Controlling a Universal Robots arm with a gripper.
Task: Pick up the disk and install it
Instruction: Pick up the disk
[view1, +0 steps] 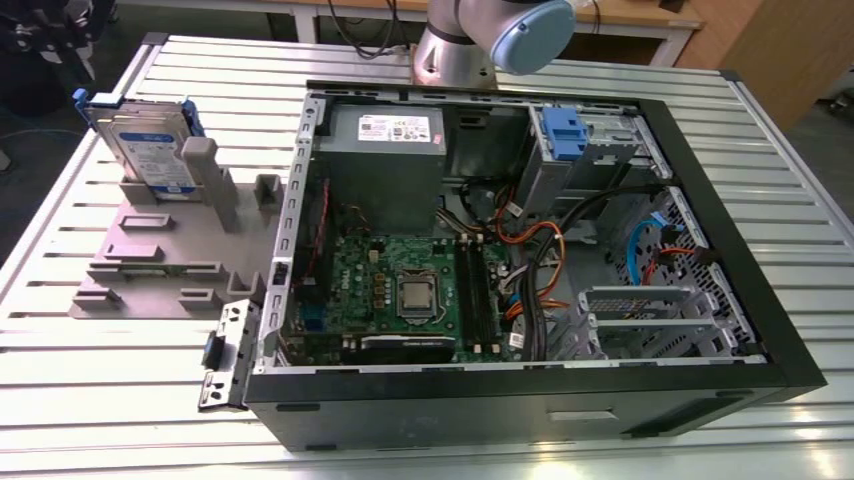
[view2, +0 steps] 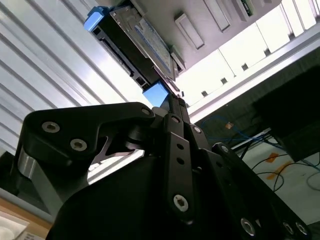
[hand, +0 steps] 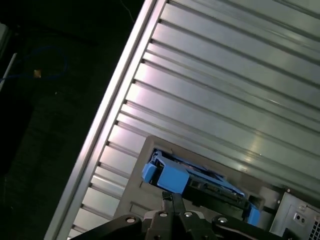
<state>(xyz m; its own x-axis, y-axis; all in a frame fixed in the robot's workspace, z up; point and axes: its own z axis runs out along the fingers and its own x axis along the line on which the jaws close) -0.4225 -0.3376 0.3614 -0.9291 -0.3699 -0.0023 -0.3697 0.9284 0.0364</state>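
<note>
Gripper (hand: 169, 196) jaws pressed together, nothing pinched. Disk (view1: 142, 148) upright in grey holder (view1: 127, 228) beside open PC case (view1: 534, 388). Disk's blue rail (hand: 167, 176) just ahead of jaw tips, contact unclear

A robotics lab or workshop: a slatted aluminium counter (view1: 80, 400) carries an opened computer case (view1: 534, 400) and a grey holding fixture (view1: 147, 270). The arm's base (view1: 454, 55) stands at its edge, with wooden desks (view1: 627, 15) behind and loose cables (view2: 270, 165) on the floor.
</note>
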